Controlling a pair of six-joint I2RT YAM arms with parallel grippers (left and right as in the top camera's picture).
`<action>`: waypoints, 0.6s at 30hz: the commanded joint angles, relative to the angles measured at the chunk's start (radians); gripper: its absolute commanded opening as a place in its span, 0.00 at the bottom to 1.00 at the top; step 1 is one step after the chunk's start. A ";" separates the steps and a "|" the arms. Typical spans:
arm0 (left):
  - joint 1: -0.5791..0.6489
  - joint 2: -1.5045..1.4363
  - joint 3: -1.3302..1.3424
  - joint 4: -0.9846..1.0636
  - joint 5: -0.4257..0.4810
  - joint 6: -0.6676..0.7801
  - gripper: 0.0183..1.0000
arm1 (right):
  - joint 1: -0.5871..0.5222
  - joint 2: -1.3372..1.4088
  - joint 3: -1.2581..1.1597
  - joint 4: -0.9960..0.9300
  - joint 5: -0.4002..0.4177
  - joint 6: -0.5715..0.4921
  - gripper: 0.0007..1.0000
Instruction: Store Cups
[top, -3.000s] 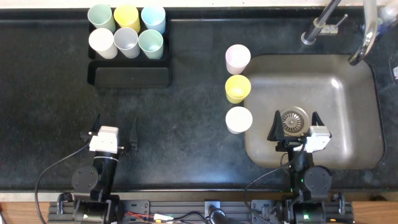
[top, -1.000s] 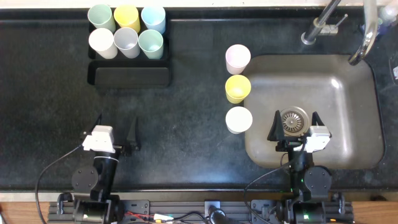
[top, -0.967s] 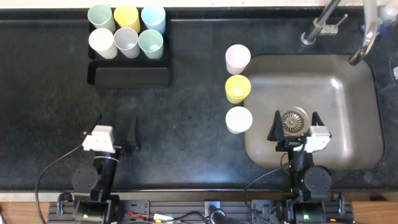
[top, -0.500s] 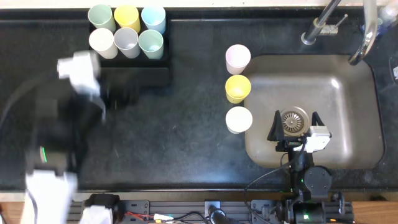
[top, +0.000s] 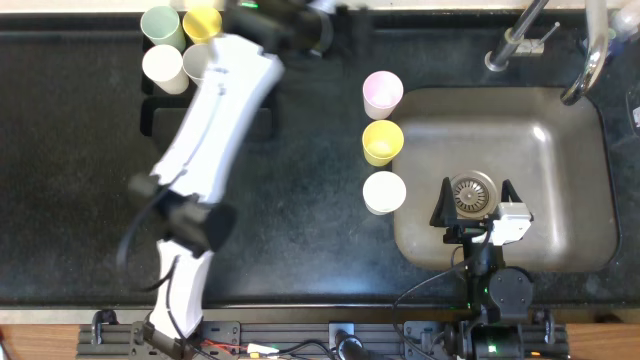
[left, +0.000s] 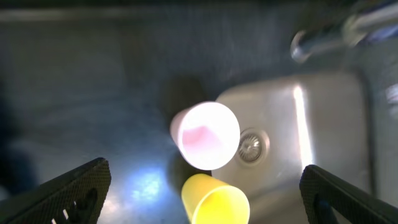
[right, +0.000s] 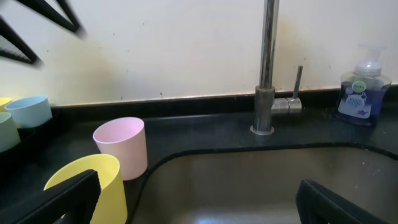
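Three loose cups stand in a column beside the sink: pink (top: 382, 92), yellow (top: 382, 141) and white (top: 384, 191). My left arm stretches far up the counter, and its gripper (top: 322, 24) is raised and open. From the left wrist, the pink cup (left: 205, 135) and yellow cup (left: 214, 199) lie below, between the spread fingers (left: 68, 193). My right gripper (top: 472, 203) sits open over the sink by the drain, holding nothing. It faces the back wall, with the pink cup (right: 121, 152) and yellow cup (right: 87, 183) off to the left.
A black rack (top: 160, 122) at the back left holds several cups, partly hidden by my left arm. The steel sink (top: 560, 150) fills the right side. A faucet (right: 267, 68) and a soap bottle (right: 364, 87) stand behind it.
My left arm has swung from the front left of the counter up and across to the back, ending behind and to the left of the pink cup. The right arm has not moved.
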 joint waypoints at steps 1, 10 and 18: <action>-0.048 0.103 0.068 -0.006 -0.077 -0.022 1.00 | -0.004 -0.008 -0.013 0.005 -0.008 -0.002 1.00; -0.049 0.201 0.067 -0.007 -0.083 -0.066 1.00 | -0.004 -0.008 -0.013 0.005 -0.008 -0.002 1.00; -0.049 0.243 0.067 -0.040 -0.077 -0.069 1.00 | -0.004 -0.008 -0.013 0.005 -0.008 -0.002 1.00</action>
